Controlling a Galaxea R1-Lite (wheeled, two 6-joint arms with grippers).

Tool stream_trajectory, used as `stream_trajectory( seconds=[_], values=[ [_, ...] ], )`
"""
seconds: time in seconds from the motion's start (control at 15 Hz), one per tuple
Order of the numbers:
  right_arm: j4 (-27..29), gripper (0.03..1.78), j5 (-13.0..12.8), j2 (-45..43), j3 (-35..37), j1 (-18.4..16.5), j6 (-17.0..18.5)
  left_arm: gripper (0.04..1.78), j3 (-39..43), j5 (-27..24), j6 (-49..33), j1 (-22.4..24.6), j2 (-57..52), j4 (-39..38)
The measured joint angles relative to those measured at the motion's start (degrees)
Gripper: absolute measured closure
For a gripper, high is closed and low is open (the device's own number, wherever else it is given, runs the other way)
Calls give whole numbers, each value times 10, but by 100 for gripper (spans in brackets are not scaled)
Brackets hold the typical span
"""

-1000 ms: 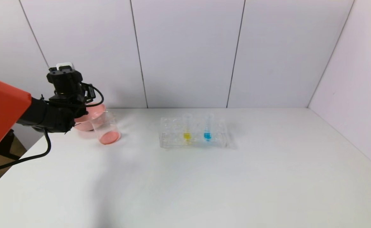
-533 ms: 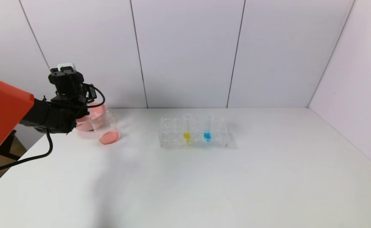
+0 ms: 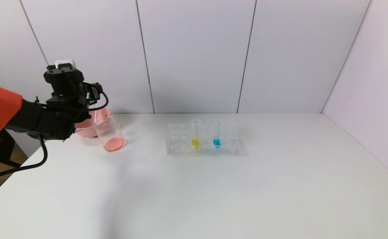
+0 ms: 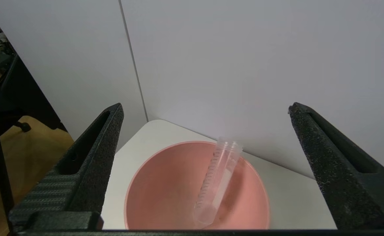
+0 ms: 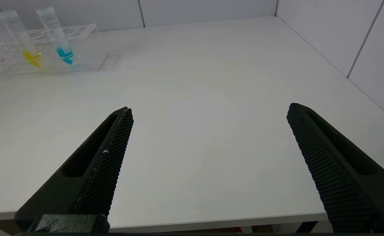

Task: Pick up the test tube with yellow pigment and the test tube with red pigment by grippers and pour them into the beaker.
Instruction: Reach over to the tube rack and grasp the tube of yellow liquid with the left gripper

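**The left tool lets go of an empty tube over the pink bowl.**

The left tool [image 4: 205,164] is wide and holds nothing. Right under it sits the pink bowl [image 4: 165,196], and an empty tube [image 4: 216,183] lies tilted inside it. Just beside the tool stands the beaker [image 3: 111,134] with red liquid at its bottom, so the red pour looks done. The yellow tube [image 3: 195,132] stands upright in the clear rack [image 3: 180,146], well away from the tool, next to a blue tube [image 3: 217,132]. The right tool [image 5: 208,170] is wide too, hanging over the bare table [image 5: 211,82]. Next, a tool should reach the rack, close gently on the yellow tube and lift it straight up.
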Motion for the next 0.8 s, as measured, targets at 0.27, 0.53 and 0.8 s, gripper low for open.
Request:
stream_trajectory(
  seconds=[0.27, 0.53, 0.8],
  values=[
    [0, 10, 0, 0, 0, 0, 0, 6, 126, -102, 0, -8, -115, 14],
    [0, 10, 0, 0, 0, 0, 0, 6, 275, -252, 15, -20, -250, 40],
    [0, 10, 0, 0, 0, 0, 0, 6, 374, -373, 57, -78, -382, 117]
  ],
)
